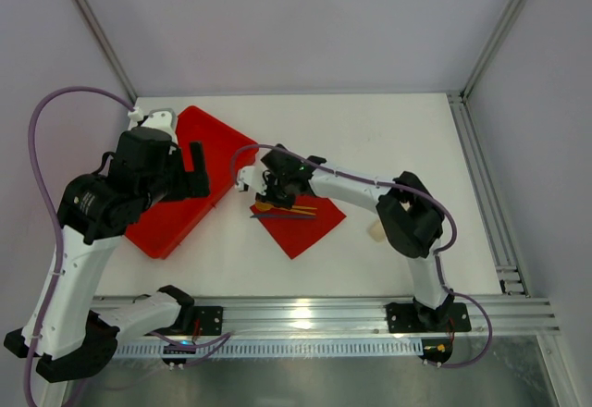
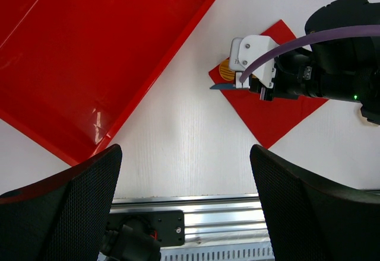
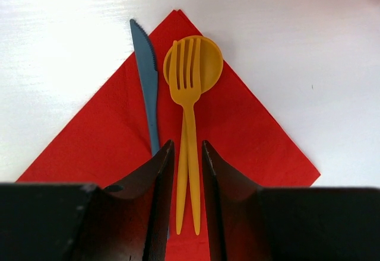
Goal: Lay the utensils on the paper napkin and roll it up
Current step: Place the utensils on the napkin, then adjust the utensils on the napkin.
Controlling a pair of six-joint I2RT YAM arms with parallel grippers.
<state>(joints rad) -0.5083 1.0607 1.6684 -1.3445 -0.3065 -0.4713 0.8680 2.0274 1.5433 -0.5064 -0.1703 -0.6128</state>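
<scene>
The red paper napkin lies as a diamond on the white table. On it rest the utensils: a yellow fork stacked over a yellow spoon, and a blue knife just to their left. My right gripper hovers low over them, its jaws narrowly open on either side of the two yellow handles, with red paper showing in the gaps. In the top view the napkin sits mid-table under that gripper. My left gripper stands wide open with nothing in it, above bare table beside the tray.
A large red plastic tray with a raised rim lies left of the napkin, its edge close by. A metal rail runs along the near edge. A small pale object sits by the right arm.
</scene>
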